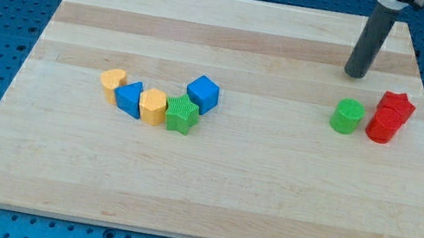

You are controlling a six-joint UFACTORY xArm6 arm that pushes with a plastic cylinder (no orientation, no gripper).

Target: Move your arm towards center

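Note:
My tip [356, 74] rests on the wooden board [208, 188] near the view's top right, just above a green cylinder [347, 116]. To the right of that cylinder stand a red cylinder [384, 127] and a red star block [396, 106], touching each other. At the view's left centre a curved row of blocks lies: a yellow heart [114, 80], a blue triangle [129, 97], a yellow block [153, 105], a green star [182, 115] and a blue cube [202, 93]. My tip touches no block.
The board lies on a blue perforated table [5, 4]. The board's right edge runs close to the red blocks.

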